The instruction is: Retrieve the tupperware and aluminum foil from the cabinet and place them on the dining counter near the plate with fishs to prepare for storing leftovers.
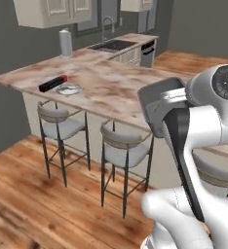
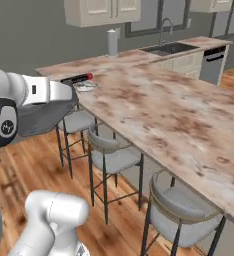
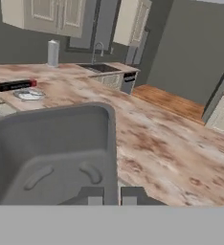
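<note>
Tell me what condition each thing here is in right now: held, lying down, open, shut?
tupperware: held in the gripper, empty, off the counter.
gripper: shut on the tub's rim.
aluminum foil: lying flat on the dining counter, beside the plate.
plate with fishs: resting on the counter, next to the foil.
cabinet: doors shut.
stools: standing under the counter's edge, unoccupied.

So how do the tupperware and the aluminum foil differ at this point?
The tupperware is a dark grey open tub held off the dining counter in the shut end effector; the aluminum foil is a long narrow black box with a red end, lying on the counter beside the plate with fish. Both are out of the cabinet.
</note>
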